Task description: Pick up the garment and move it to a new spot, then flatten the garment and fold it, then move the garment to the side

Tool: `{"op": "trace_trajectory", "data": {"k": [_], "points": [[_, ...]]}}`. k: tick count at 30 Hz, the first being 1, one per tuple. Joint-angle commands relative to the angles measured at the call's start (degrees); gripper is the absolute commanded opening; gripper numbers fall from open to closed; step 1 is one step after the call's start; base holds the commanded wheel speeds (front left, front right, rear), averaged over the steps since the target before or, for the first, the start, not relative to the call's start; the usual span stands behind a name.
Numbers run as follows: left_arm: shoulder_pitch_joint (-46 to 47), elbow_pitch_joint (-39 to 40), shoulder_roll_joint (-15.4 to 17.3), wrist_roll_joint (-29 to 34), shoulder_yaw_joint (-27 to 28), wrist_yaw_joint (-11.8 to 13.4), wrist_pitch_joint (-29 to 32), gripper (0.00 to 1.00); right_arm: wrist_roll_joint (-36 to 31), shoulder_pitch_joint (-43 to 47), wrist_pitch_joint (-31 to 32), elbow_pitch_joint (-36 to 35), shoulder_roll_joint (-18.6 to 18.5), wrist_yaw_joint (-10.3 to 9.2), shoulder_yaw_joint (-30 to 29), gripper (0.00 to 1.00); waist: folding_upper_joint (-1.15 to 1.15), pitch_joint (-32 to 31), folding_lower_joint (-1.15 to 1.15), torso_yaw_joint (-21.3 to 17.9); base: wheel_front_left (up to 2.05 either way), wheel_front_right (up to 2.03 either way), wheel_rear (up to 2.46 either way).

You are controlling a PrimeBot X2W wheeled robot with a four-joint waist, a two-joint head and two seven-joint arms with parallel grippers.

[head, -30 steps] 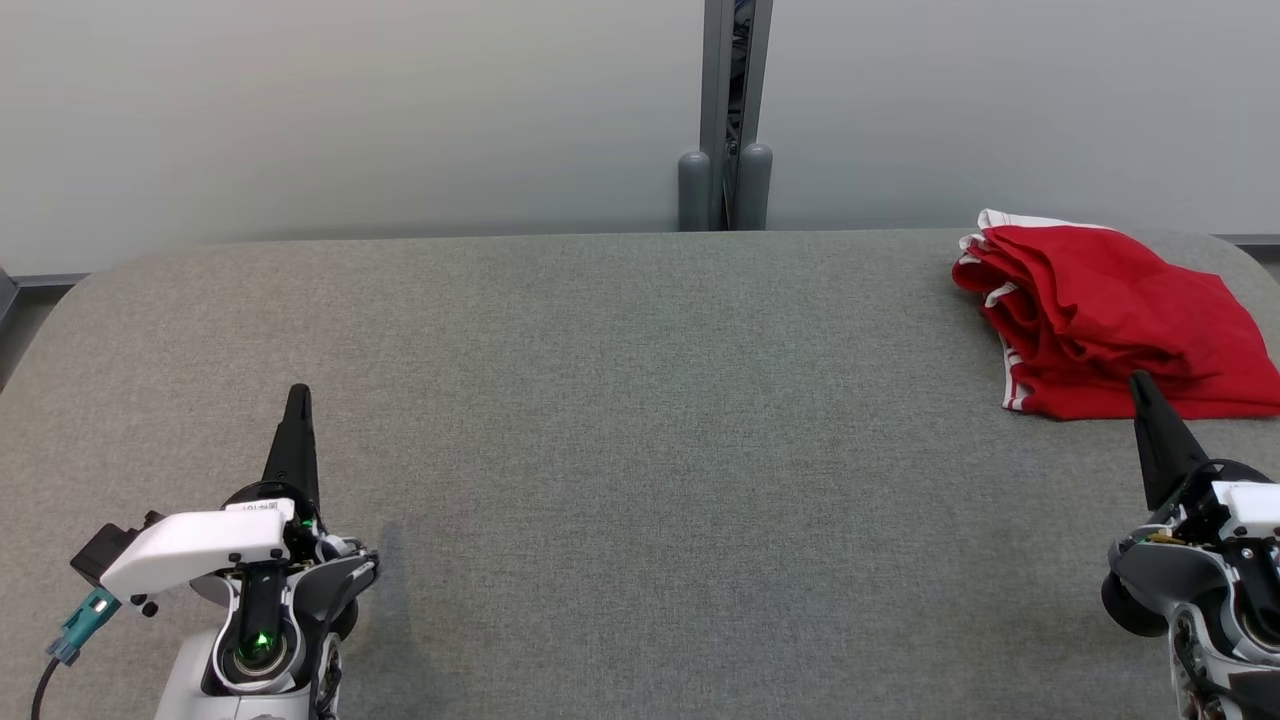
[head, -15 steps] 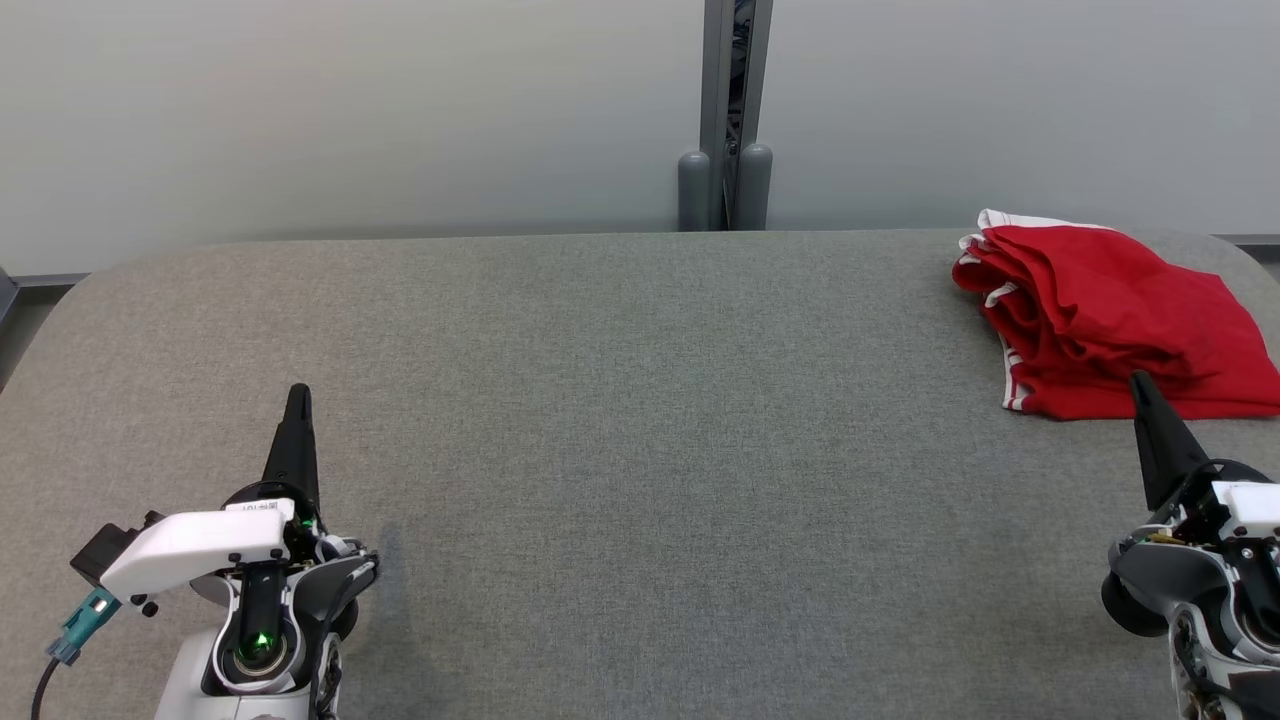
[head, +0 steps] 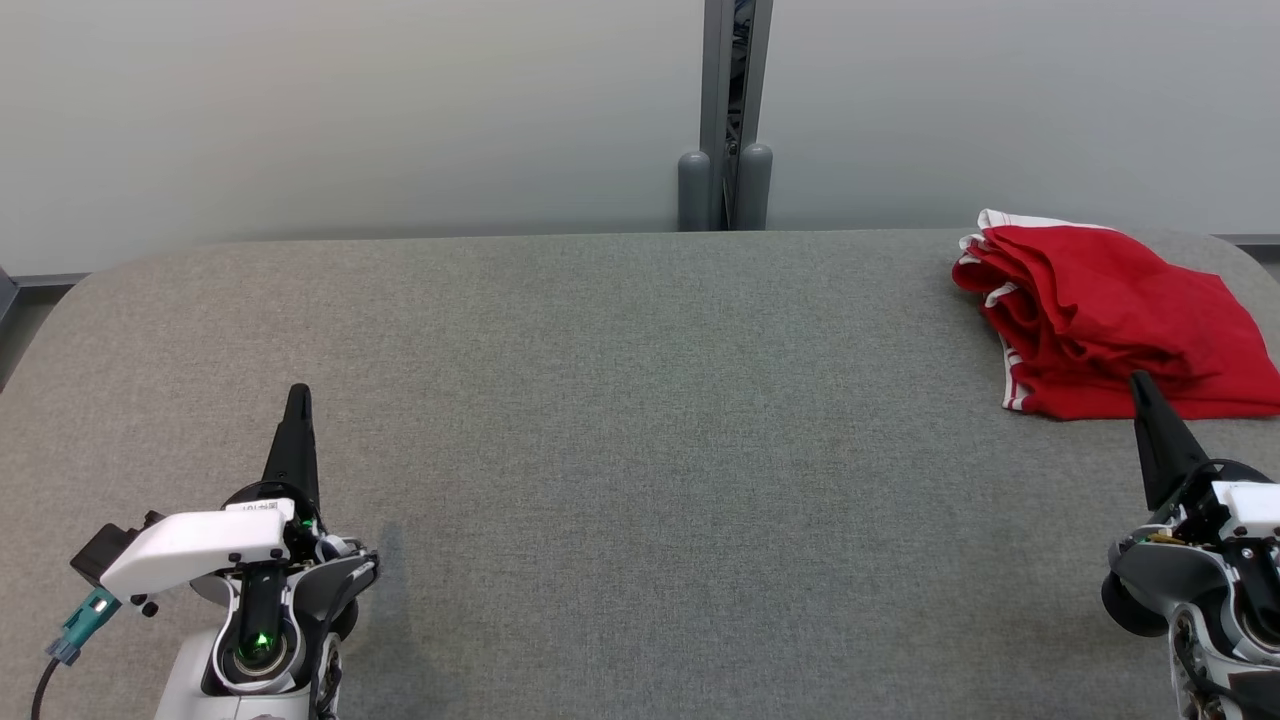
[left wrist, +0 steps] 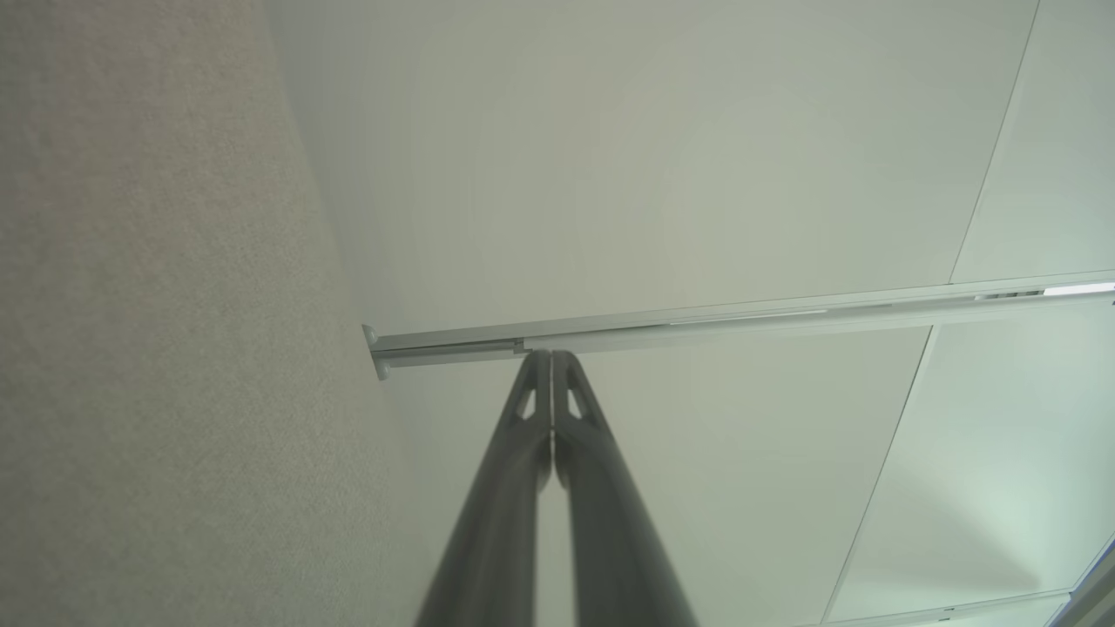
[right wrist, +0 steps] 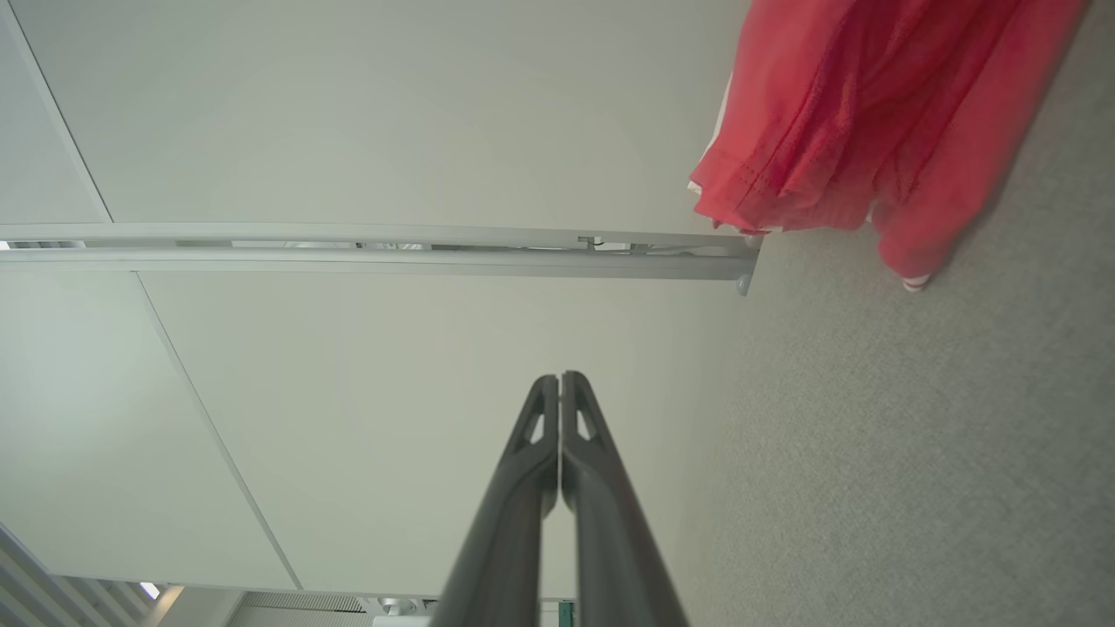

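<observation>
- I see the red garment (head: 1110, 320) lying in a rumpled heap at the far right corner of the grey table (head: 640, 400) — white trim shows along its left edge and at its near left corner.
- My right gripper (head: 1137, 382) sits at the lower right of the head view. Its two dark fingers are pressed together into one point and it has hold of nothing.
- In the head view that tip overlaps the garment's near edge. The right wrist view shows the cloth off to one side of the fingers and apart from them, so I read it as near the cloth, not touching.
- My left gripper (head: 298, 392) is at the lower left, closed just as tightly and empty. It points toward the far edge, well apart from the garment, with the width of the table between them.
- In the left wrist view the fingers (left wrist: 601, 488) meet along their inner faces — grey cloth surface to one side, pale wall (head: 300, 120) ahead.
- A grey post (head: 728, 110) stands against the wall behind the middle of the table.
</observation>
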State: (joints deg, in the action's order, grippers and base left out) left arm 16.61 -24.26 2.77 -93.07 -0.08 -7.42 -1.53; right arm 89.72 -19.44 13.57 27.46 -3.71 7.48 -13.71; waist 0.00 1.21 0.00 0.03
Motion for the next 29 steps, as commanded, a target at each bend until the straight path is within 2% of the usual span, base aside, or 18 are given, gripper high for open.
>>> {"op": "trace_trajectory", "data": {"k": [1,29], "points": [[0.5,0.0,0.2,-0.3,0.0,-0.2,0.1,0.0,0.3,-0.4,0.0,0.1,-0.4,0.02,0.0,0.0,0.0,0.0,0.0,0.0,0.0,0.0,0.0],[0.5,0.0,0.2,-0.3,0.0,-0.2,0.1,0.0,0.3,-0.4,0.0,0.1,-0.4,0.02,0.0,0.0,0.0,0.0,0.0,0.0,0.0,0.0,0.0]]}}
